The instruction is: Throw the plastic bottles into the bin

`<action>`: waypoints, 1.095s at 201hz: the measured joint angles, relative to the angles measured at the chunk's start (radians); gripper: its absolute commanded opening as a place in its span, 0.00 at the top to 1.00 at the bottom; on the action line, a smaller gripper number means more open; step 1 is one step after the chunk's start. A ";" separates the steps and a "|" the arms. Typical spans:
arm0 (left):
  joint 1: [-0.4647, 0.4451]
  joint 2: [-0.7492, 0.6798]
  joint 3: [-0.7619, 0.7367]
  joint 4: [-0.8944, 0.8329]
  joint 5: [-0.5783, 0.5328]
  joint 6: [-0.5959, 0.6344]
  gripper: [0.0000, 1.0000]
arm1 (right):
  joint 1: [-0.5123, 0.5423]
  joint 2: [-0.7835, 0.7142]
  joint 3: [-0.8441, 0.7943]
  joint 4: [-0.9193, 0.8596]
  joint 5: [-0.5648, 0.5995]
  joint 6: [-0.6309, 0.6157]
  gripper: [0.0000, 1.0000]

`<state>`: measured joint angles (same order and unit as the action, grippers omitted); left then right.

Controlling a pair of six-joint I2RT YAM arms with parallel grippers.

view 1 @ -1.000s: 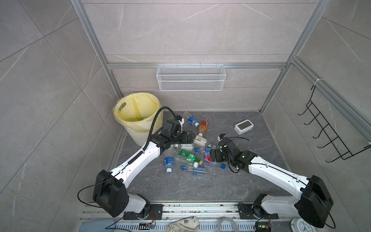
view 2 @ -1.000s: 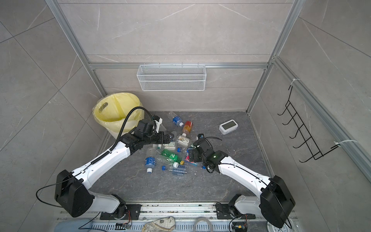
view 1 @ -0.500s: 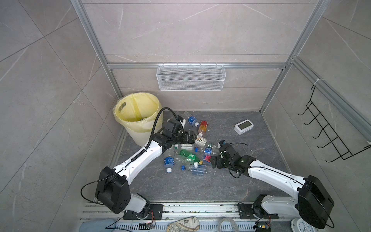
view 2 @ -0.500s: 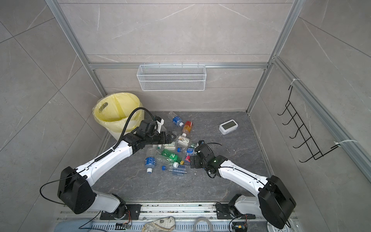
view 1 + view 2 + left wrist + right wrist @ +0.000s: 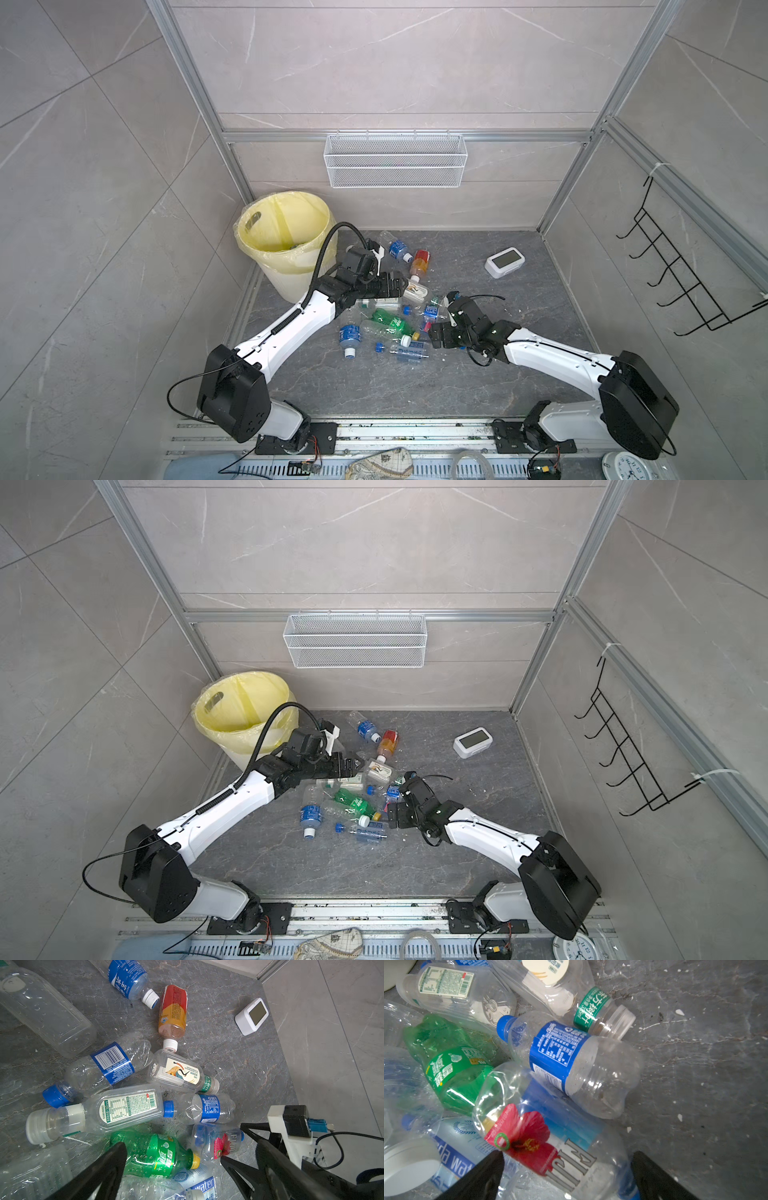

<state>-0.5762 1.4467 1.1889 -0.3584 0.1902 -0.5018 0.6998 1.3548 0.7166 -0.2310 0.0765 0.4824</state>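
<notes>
left arm (image 5: 291, 328), right arm (image 5: 552, 361) stretched inward, jaws spread wide

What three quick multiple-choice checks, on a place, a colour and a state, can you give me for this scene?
1. In a top view, the white rectangular digital clock lies: A) left of the pile of plastic bottles; B) right of it; C) inside it.
2. The green plastic bottle's cap is: A) yellow; B) blue; C) white.
3. The right gripper is: A) shut, empty; B) shut on the green bottle; C) open.
Key: 1B, it sits apart on bare dark grey floor; 2A, the left wrist view shows it; 3C, its fingers stand wide apart.
</notes>
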 measured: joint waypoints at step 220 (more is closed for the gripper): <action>0.000 0.000 0.000 0.000 0.001 0.000 0.00 | 0.009 0.040 -0.050 0.050 -0.032 0.000 0.08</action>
<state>-0.5762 1.4471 1.1889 -0.3588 0.1909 -0.5022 0.7086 1.3952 0.6670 -0.1814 0.0444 0.4828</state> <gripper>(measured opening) 0.999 0.933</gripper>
